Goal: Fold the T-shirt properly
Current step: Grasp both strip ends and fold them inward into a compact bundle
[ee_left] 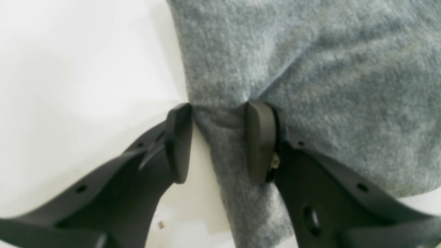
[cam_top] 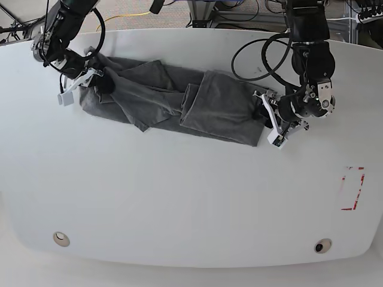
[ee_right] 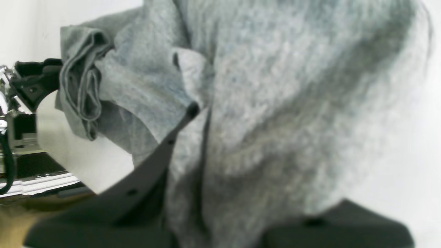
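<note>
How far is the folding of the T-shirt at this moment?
Well along. The T-shirt lies bunched and stretched between both arms on the table, already folded into a long strip. In hand: the left pincer and right pincer each pinch one end. Left: flattening and the last folds.

A white table [cam_top: 179, 197] carries the grey T-shirt [cam_top: 173, 98], spread rumpled across the upper middle; red markings [cam_top: 354, 188] sit at right.

Bright, even light — wrist views perhaps defocused

T-shirt [cam_top: 173, 98] spans table's [cam_top: 179, 197] far edge; near side open.
</note>
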Controlling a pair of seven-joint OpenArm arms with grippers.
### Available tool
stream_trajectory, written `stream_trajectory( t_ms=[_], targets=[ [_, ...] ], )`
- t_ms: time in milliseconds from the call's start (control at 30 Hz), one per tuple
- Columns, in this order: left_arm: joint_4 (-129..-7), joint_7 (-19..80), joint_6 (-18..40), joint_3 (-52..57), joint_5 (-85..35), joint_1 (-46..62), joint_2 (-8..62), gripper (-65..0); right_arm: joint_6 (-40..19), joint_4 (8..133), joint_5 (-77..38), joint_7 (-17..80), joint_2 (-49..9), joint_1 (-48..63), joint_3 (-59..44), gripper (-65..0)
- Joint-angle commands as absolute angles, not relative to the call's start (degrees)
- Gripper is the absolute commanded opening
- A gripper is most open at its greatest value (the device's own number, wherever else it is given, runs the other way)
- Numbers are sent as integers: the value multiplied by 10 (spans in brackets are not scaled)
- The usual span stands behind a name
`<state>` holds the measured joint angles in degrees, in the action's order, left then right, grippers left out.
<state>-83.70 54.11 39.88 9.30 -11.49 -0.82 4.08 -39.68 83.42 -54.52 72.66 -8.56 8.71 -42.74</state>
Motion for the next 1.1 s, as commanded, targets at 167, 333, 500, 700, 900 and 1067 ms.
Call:
stream_trajectory(
  t_ms=[167,333,500,700,900,1067],
  targets=[
    [-829,615,400,87,-65,4,-1,-418,-367,970,-559,717,-136,84,-429,-650],
    [-829,634,400,51,-65,1,-16,-418,-362,1079,-564,721,-158,84,-376,-650],
    [-829,635,400,20,-65,0,-41,-418,-362,1129,-564,727,-159,68,-318,-650],
    [-825,632,400,11,-67,-12,-71,-417,-362,1129,-561,736,-138,44,-255,-650],
    [-825,634,400,-3,-68,-19,-90,-417,-361,1127,-558,736,-121,44,-218,-650],
    [-824,633,400,-3,-69,-20,-90,-417,-361,1127,-509,735,-87,42,-176,-650]
  ],
)
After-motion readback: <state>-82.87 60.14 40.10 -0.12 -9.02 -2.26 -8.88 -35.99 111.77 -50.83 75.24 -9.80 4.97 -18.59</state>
